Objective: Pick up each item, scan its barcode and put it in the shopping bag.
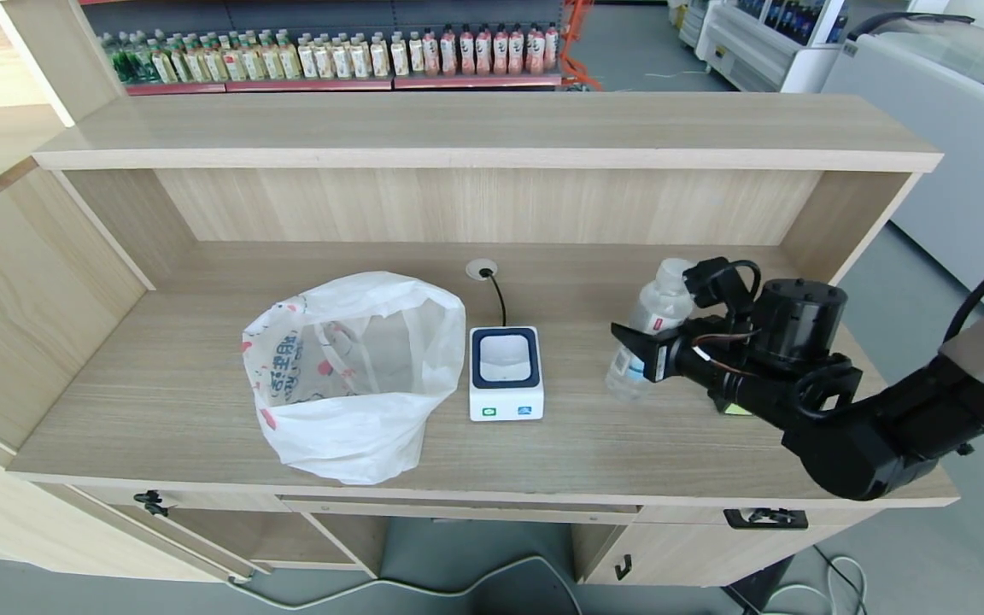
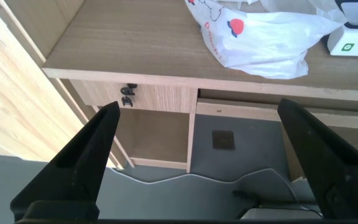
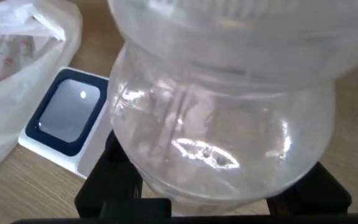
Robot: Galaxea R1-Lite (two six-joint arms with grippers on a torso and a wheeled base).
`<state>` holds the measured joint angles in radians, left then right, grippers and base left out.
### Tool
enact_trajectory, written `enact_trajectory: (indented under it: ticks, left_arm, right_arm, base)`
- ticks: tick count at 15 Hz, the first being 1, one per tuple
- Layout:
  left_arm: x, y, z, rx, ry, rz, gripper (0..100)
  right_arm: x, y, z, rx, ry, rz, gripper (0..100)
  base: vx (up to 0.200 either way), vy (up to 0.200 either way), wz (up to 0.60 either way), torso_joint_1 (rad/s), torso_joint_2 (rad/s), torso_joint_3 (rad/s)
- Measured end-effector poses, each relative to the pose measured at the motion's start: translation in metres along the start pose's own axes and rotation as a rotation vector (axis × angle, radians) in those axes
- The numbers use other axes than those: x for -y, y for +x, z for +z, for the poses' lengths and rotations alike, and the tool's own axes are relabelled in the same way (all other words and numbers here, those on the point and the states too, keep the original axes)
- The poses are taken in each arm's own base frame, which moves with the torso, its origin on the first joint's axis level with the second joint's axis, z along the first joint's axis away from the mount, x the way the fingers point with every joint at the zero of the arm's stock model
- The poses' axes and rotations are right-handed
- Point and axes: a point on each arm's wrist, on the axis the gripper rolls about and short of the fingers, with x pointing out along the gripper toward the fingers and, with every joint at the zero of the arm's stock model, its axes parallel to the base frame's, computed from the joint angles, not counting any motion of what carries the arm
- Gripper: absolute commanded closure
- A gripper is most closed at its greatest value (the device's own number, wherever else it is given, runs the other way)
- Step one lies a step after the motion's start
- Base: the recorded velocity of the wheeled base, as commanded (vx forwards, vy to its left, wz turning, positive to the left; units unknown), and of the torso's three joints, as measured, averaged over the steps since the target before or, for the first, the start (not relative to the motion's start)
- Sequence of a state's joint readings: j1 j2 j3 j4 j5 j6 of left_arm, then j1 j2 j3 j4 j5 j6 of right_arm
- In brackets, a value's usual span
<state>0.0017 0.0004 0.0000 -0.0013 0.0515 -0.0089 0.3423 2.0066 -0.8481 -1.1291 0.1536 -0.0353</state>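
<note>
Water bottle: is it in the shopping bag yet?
No, the water bottle is gripped by the right gripper, on the far side of the scanner from the shopping bag.

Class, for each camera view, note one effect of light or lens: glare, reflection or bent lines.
Head view: the wooden counter has bowed edges, a wide-angle effect. Right wrist view: white highlights glint on the clear plastic bottle, and a light spot reflects in the glass of the white scanner. Left wrist view: the white plastic shopping bag shines brightly.
</note>
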Motion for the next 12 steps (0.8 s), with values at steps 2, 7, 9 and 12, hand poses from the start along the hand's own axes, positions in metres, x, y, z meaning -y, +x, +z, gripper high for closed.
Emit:
enact_trajectory:
  ticks: [2, 7, 9, 12]
  left_arm:
    - [0.000, 0.000, 0.000, 0.000, 0.000, 0.000, 0]
    - [0.000, 0.000, 0.000, 0.000, 0.000, 0.000, 0]
    - [0.000, 0.000, 0.000, 0.000, 0.000, -0.001, 0]
    - [0.000, 0.000, 0.000, 0.000, 0.000, -0.001, 0]
  right_arm:
    - [0.001, -0.010, 0.039, 0.070, 0.082, 0.042, 100]
    - [-0.006, -0.086, 0.150, 0.084, 0.367, 0.554, 100]
    - [-0.012, -0.121, 0.172, 0.082, 0.338, 0.749, 100]
    - [-0.023, -0.151, 0.185, 0.045, 0.300, 0.972, 100]
  base:
    - [0.000, 0.000, 0.00, 0.000, 0.00, 0.000]
    - [0.000, 0.000, 0.00, 0.000, 0.00, 0.000]
    - [0.000, 0.000, 0.00, 0.000, 0.00, 0.000]
    - [0.000, 0.000, 0.00, 0.000, 0.00, 0.000]
